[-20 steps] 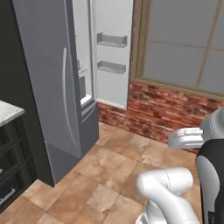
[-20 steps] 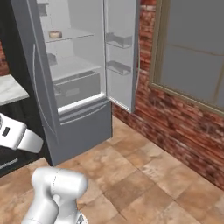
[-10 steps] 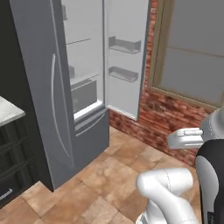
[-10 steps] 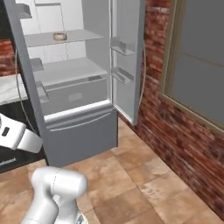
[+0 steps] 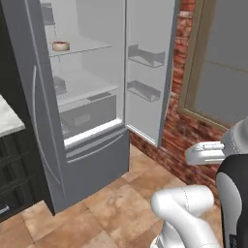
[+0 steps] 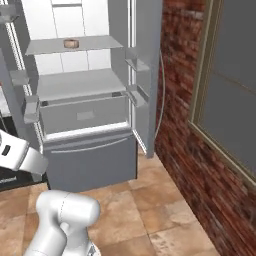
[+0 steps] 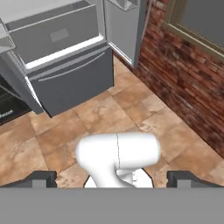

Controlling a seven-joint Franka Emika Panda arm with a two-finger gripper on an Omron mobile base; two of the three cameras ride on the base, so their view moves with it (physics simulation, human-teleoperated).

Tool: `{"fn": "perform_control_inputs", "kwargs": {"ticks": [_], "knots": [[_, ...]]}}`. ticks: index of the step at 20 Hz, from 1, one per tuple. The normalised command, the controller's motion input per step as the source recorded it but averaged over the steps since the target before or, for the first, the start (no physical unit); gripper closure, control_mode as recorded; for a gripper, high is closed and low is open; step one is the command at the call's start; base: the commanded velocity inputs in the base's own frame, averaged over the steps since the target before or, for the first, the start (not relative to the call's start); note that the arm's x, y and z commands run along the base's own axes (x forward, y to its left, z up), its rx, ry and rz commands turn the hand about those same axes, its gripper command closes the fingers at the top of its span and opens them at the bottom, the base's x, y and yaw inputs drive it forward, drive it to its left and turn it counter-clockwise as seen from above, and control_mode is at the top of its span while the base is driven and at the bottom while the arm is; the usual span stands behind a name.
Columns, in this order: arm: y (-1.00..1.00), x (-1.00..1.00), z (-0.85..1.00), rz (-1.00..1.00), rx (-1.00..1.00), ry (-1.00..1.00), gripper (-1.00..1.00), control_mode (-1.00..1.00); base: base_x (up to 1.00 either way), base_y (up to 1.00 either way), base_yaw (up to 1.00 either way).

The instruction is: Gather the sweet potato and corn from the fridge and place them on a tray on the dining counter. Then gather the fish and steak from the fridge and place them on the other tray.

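The fridge point(image 5: 92, 140) is seen standing open, its right door point(image 5: 147, 68) swung wide against the brick wall point(image 6: 195, 165) and its left door point(image 5: 36, 111) turned edge-on toward the camera. On the upper glass shelf point(image 6: 75, 46) inside the fridge, a small round tan and reddish thing point(image 5: 60, 46) is seen; what it is cannot be told at this size. The same thing point(image 6: 71, 43) is shown in the right base view, near the middle of that shelf. Below that shelf a second shelf point(image 6: 80, 82) and a closed crisper drawer point(image 6: 82, 116) are seen, and under them the fridge's grey bottom drawer point(image 7: 72, 81). Two bins point(image 5: 143, 55) are fixed to the inside of the right door. A window point(image 6: 230, 95) is set in the brick wall to the right of the fridge. The floor point(image 7: 131, 109) in front of the fridge is laid with brown tiles.

The gripper point(image 7: 113, 180) is pointed down toward the floor in front of the fridge. Its two finger tips point(image 7: 41, 178) are held wide apart, and nothing is held between them.
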Motion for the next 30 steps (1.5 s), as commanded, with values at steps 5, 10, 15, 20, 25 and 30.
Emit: {"fn": "perform_control_inputs", "kwargs": {"ticks": [5, 10, 15, 20, 25, 30], "knots": [[0.0, 0.0, 0.0, 0.0, 0.0, 0.0, -1.0, 1.0, 0.8, -0.47, 0.41], [0.0, 0.0, 0.0, 0.0, 0.0, 0.0, -1.0, 1.0, 0.82, -0.36, 0.39], [0.0, 0.0, 0.0, 0.0, 0.0, 0.0, -1.0, 1.0, 0.73, -0.21, 0.34], [0.0, 0.0, 0.0, 0.0, 0.0, 0.0, -1.0, 1.0, 0.69, -0.09, 0.29], [0.0, 0.0, 0.0, 0.0, 0.0, 0.0, -1.0, 1.0, 0.71, -0.08, 0.22], [0.0, 0.0, 0.0, 0.0, 0.0, 0.0, -1.0, 1.0, 0.63, -0.2, 0.2]]}}
